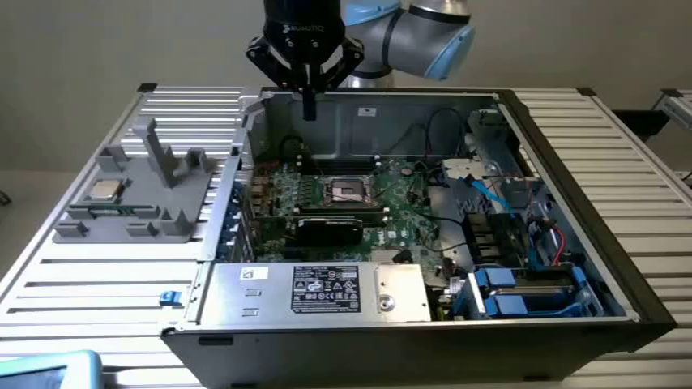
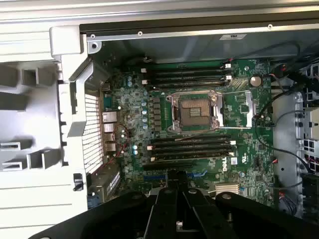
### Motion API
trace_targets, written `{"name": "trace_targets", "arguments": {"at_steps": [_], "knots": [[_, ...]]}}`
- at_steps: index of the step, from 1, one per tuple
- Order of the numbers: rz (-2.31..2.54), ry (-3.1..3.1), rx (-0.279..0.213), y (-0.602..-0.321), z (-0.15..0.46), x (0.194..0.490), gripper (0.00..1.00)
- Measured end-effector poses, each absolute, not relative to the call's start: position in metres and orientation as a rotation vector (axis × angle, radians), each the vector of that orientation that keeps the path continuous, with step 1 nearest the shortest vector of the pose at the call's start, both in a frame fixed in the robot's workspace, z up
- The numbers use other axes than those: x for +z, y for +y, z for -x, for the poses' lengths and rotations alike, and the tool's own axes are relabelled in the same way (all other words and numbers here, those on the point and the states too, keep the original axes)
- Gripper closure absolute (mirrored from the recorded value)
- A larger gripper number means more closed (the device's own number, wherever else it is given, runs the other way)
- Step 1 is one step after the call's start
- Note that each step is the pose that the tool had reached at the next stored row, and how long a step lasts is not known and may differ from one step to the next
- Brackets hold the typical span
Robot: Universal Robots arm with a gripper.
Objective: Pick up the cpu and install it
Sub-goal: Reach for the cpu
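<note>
At the exterior view's left, the slatted table (image 1: 76, 284) carries a grey tray (image 1: 130, 212). The cpu (image 1: 105, 190) lies flat in a recess near the tray's left edge. The tray's upright posts (image 1: 162, 158) stand between the chip and the open computer case (image 1: 411, 348), which fills the middle and right of the frame.

My pincer (image 1: 309, 101) hangs at upper centre over the case's rear wall, its fingers pressed together on nothing, well apart from the cpu.

Inside the case lies the green motherboard (image 1: 406, 207), with the dark, metal-framed socket (image 1: 349, 190) near its middle. A labelled metal cover (image 1: 324, 289) sits along the front. Farther right are black cables (image 1: 433, 130) and blue drive brackets (image 1: 503, 293).
</note>
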State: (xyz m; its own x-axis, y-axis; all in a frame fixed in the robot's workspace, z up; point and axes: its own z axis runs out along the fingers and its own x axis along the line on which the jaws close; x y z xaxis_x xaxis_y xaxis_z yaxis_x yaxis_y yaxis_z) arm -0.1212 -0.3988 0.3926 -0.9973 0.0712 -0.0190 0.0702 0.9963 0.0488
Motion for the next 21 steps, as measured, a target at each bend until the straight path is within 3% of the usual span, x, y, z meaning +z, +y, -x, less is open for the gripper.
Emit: {"name": "trace_targets", "arguments": {"at_steps": [14,21], "knots": [[-0.110,3.118,0.075,-0.399,0.122,0.393,0.89],[-0.110,3.114,0.075,-0.399,0.150,0.393,0.89]]}}
